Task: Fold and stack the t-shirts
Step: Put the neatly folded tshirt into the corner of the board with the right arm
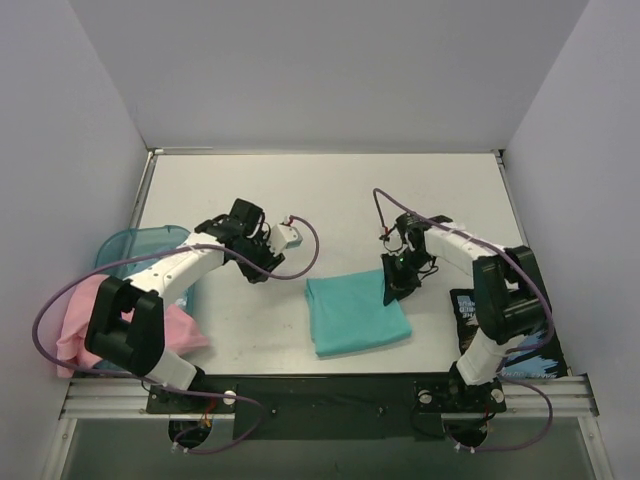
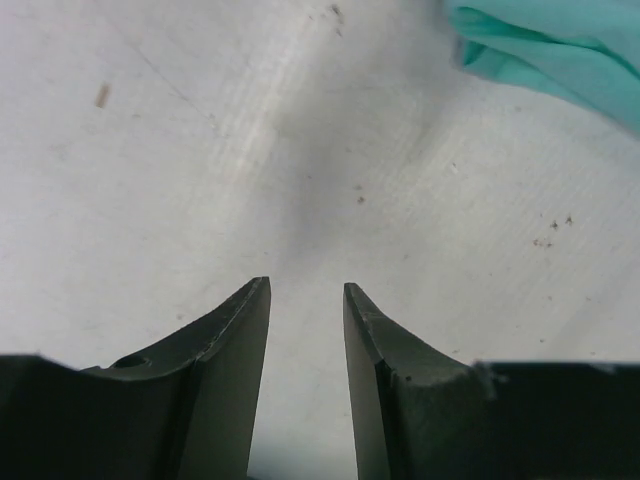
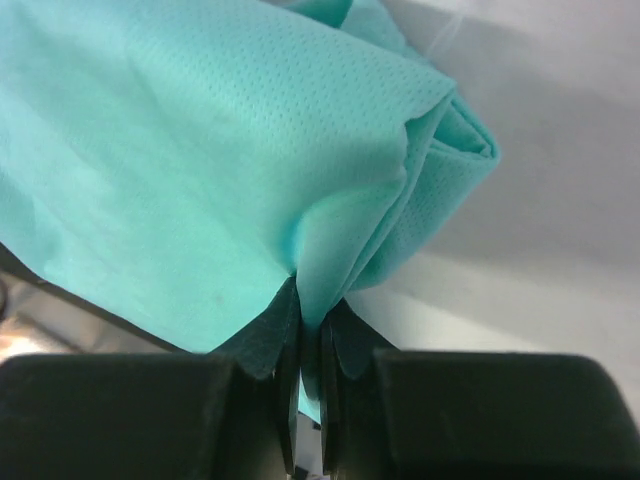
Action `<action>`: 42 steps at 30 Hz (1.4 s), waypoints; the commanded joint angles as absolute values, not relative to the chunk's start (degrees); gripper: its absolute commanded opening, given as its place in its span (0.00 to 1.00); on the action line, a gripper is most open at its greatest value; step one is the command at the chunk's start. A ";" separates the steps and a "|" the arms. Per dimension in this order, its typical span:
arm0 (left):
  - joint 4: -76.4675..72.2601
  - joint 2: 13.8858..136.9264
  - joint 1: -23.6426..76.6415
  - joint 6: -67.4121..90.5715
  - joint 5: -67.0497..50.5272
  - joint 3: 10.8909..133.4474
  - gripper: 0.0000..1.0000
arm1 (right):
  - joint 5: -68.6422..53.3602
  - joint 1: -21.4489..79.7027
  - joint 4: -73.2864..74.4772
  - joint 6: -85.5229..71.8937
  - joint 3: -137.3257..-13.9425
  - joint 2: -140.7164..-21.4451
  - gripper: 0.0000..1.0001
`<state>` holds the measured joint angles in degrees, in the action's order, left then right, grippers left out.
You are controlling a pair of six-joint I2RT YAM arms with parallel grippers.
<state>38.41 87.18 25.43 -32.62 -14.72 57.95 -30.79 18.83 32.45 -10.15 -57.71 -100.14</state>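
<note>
The teal-green t-shirt (image 1: 355, 315) lies folded into a rough square near the table's front middle. My right gripper (image 1: 393, 290) is shut on its right edge; in the right wrist view the cloth (image 3: 220, 170) is pinched between the fingers (image 3: 255, 335). My left gripper (image 1: 262, 268) is open and empty, low over bare table left of the shirt; a corner of the teal shirt (image 2: 560, 50) shows at the top right of the left wrist view. The pale pink t-shirt (image 1: 90, 320) lies bunched at the front left, partly under the left arm.
A translucent blue tub (image 1: 130, 250) stands at the left edge behind the pink shirt. A dark printed t-shirt lies by the right arm's base. White walls enclose the table on three sides.
</note>
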 commanded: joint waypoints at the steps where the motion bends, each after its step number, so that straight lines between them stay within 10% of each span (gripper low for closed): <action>1: 39.19 86.57 24.70 -30.85 -12.05 65.38 0.45 | -14.44 18.72 43.50 -4.57 -57.05 -91.25 0.00; 15: 32.18 83.50 24.70 -33.40 -10.37 66.01 0.46 | 12.02 17.76 62.91 6.59 -61.09 -77.79 0.00; 42: 26.37 80.51 26.02 -35.24 -9.05 60.73 0.46 | 23.03 4.83 74.44 39.01 -58.35 -52.38 0.00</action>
<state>29.32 82.83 25.85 -35.00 -9.08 61.06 19.55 5.52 70.70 29.95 -56.34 -52.23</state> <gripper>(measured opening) 0.459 0.030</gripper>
